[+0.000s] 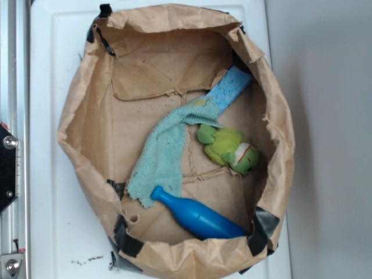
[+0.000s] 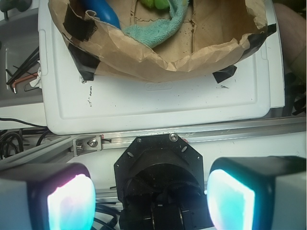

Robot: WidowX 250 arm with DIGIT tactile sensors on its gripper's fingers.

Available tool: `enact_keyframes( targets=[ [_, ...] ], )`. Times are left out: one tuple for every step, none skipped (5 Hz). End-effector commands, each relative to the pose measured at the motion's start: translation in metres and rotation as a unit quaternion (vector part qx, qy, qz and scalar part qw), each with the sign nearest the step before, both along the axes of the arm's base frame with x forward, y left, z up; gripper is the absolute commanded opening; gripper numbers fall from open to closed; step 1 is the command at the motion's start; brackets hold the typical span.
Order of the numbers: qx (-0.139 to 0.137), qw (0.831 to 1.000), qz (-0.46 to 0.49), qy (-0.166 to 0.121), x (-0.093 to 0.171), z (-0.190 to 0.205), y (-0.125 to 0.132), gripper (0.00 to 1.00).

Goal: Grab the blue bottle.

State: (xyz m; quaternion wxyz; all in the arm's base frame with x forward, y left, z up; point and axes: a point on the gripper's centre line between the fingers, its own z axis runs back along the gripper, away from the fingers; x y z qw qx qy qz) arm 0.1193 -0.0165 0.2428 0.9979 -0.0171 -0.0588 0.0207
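Note:
The blue bottle (image 1: 197,216) lies on its side at the near edge inside a brown paper bag (image 1: 75,116), neck pointing up-left toward the teal cloth. In the wrist view only a bit of the blue bottle (image 2: 103,12) shows at the top left, inside the bag (image 2: 144,57). My gripper (image 2: 151,199) is open, its two glowing pads far apart with nothing between them. It hangs over the black robot base, well short of the bag. The gripper is not visible in the exterior view.
Inside the bag also lie a teal terry cloth (image 1: 163,154), a green plush toy (image 1: 229,148) and a pale blue sponge (image 1: 229,90). The bag sits on a white tray (image 2: 158,105). An aluminium rail (image 2: 216,132) and loose cables (image 2: 19,72) lie near the base.

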Motion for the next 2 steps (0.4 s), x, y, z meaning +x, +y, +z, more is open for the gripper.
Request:
enact_keyframes(
  targets=[
    [0.0, 1.0, 0.0, 0.0, 0.0, 0.0, 0.0, 1.0],
    [0.026, 0.999, 0.019, 0.009, 0.05, -0.024, -0.01, 1.0]
  ],
)
